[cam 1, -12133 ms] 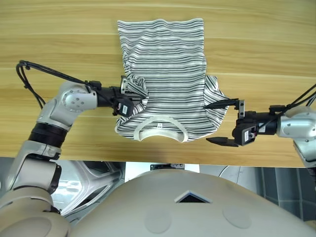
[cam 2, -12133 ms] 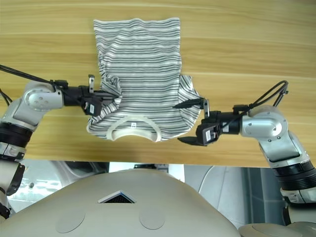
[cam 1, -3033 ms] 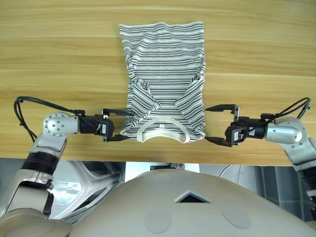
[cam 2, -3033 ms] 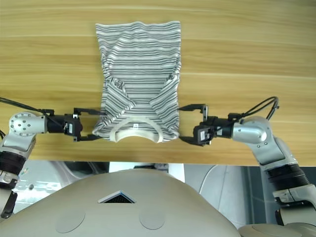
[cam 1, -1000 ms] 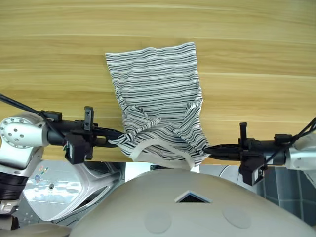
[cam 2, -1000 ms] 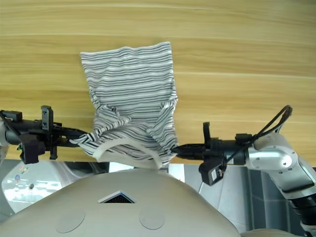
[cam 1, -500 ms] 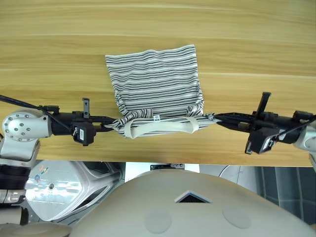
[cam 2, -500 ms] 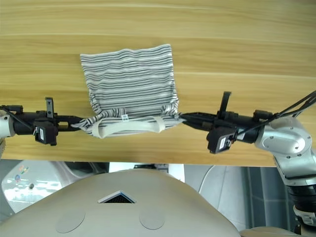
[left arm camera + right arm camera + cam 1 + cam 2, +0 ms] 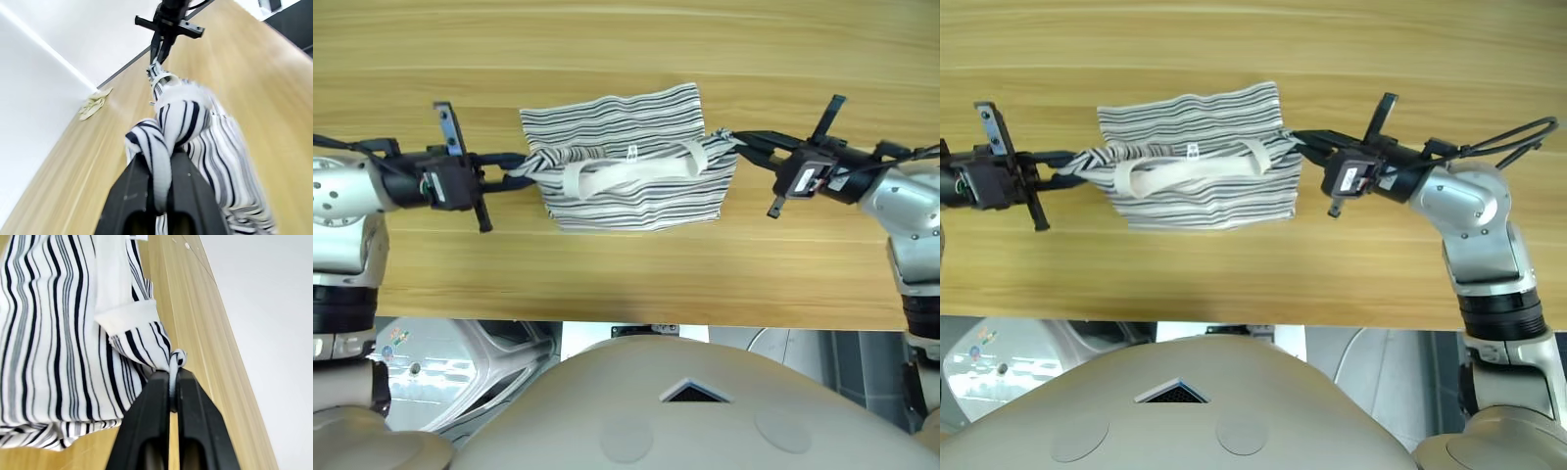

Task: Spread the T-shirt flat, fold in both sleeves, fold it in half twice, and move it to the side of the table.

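Both of your grippers have carried the collar end of the black-and-white striped cotton T-shirt (image 9: 631,191) away from the near edge of the light wooden table (image 9: 607,274) in the last half second. That end is now held in the air over the shirt's middle, still short of the hem end, farther in on the table, with the white ribbed collar (image 9: 626,164) stretched taut between the arms. Where the shirt lay at full length a few seconds ago, it is now doubled over, with the new crease on the side toward the table's near edge. Your left gripper (image 9: 519,164) is clamped on a bunched knot of striped fabric at its shoulder corner, the fingers pinched tight around it in the left wrist view. Your right gripper (image 9: 732,139) is likewise closed on a small pinch of cloth at the opposite shoulder corner. Both corners look raised well off the table rather than laid down. This looks like the first half-fold still under way, with the sleeves now inside the fold. You probably need to lower the shoulders flush with the hem and let go before starting the second fold and shifting the shirt to the table's side.
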Available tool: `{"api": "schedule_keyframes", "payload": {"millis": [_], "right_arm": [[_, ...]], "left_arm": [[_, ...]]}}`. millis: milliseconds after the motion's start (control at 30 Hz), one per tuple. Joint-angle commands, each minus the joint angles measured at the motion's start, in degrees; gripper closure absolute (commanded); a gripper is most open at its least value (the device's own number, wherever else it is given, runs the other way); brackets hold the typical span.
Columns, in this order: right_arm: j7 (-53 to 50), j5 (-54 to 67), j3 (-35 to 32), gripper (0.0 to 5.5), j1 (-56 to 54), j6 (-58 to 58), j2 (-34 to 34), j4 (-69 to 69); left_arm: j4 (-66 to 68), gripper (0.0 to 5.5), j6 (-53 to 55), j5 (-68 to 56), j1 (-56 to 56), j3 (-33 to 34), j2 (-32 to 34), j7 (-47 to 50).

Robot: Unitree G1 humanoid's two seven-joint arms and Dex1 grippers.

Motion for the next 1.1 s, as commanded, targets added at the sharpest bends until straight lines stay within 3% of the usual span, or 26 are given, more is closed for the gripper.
{"api": "schedule_keyframes", "payload": {"millis": [33, 200, 400, 1100], "right_arm": [[-2.2, -4.3, 2.2, 5.50, -4.8, 2.0, 3.1, 3.3], [-4.8, -6.8, 2.9, 5.50, -9.0, 3.1, 6.2, 8.6], [-9.2, -9.8, 3.7, 5.50, -13.6, 1.1, 9.5, 19.1], [-21.9, -13.0, 6.5, 5.50, -31.3, -12.0, 22.5, 63.2]], "left_arm": [[8.8, 5.43, -0.8, 9.3, -4.9, -4.4, -4.6, 2.9], [26.9, 5.43, -4.6, 21.6, -11.5, -9.2, -10.1, 8.6], [38.3, 5.43, -7.6, 24.6, -16.8, -9.8, -13.6, 11.6], [46.7, 5.43, -8.5, 19.5, -19.4, -3.4, -18.2, 13.8]]}}
